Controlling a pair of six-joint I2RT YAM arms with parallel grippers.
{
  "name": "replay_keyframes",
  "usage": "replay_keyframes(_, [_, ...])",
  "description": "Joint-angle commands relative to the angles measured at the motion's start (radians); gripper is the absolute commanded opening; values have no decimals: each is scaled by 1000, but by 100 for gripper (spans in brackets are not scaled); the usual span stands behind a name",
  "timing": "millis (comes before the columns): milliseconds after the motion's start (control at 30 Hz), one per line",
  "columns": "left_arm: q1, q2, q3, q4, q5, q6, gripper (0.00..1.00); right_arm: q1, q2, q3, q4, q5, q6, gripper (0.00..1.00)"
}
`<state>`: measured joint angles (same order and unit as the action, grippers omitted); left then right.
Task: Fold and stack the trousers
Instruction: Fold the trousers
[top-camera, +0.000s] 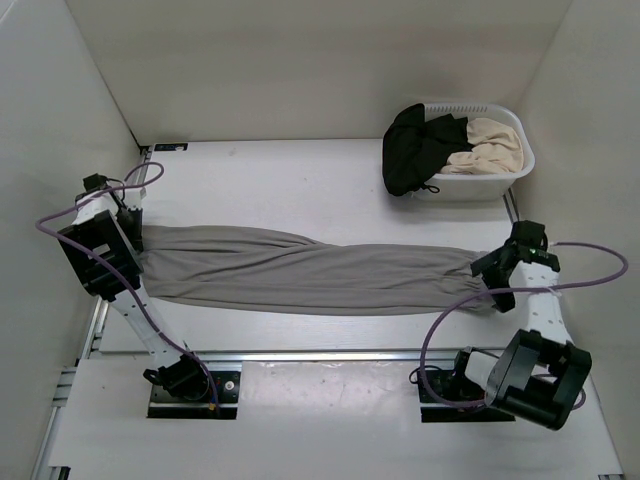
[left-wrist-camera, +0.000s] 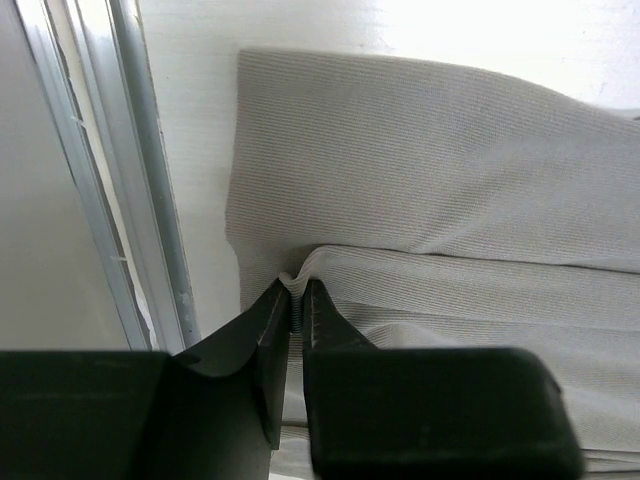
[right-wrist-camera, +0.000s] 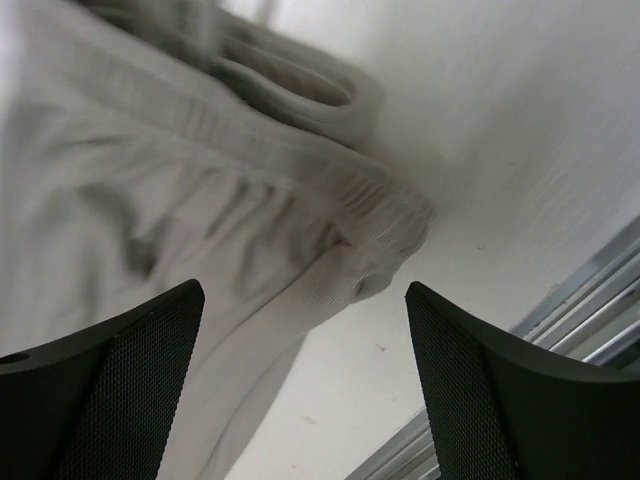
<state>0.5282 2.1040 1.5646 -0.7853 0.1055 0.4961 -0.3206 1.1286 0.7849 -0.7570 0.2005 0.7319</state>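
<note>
Black fingers of the left end effector (left-wrist-camera: 297, 290) fill the bottom of my left wrist view. They are all but pressed together, with only a thin slit between them, and a small raised ridge of grey fabric is caught at their tips. That fabric is the left end of the trousers (top-camera: 310, 272), lying flat in two layers just beside the metal rail (left-wrist-camera: 150, 200) at the left edge of the bench (top-camera: 300, 180).

On my right wrist view, the right end effector (right-wrist-camera: 305, 290) is spread wide. Its two mesh-textured fingers (right-wrist-camera: 120, 370) stand well apart and grip nothing. The gathered elastic waistband sits just beyond the gap between them, resting on the bench. I cannot see either finger touching the cloth.

From overhead, the trousers stretch out long from left to right across the middle of the bench. The legs run toward the left arm and the waistband ends by the right arm.

At the far right corner stands a white basket (top-camera: 520, 165) holding a black garment (top-camera: 415, 150) and a beige garment (top-camera: 490, 145), well apart from the trousers.
</note>
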Motion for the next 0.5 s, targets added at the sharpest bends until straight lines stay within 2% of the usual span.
replay_keyframes(0, [1, -44, -9, 0, 3, 7, 23, -32, 89, -99, 106, -94, 69, 87])
replay_keyframes(67, [1, -55, -29, 0, 3, 19, 23, -32, 147, -111, 192, -141, 78, 87])
replay_keyframes(167, [1, -78, -55, 0, 3, 19, 23, -32, 241, -125, 292, -92, 78, 87])
replay_keyframes(267, [1, -78, -71, 0, 13, 19, 23, -51, 289, -154, 407, -114, 69, 85])
replay_keyframes(300, [1, -88, -80, 0, 13, 19, 23, -51, 309, -154, 442, -168, 69, 80])
replay_keyframes(400, [1, -97, -89, 0, 13, 19, 25, -51, 401, -119, 443, -200, 80, 49])
replay_keyframes(467, [1, -98, -89, 0, 13, 19, 27, -51, 453, -108, 417, -191, 90, 32])
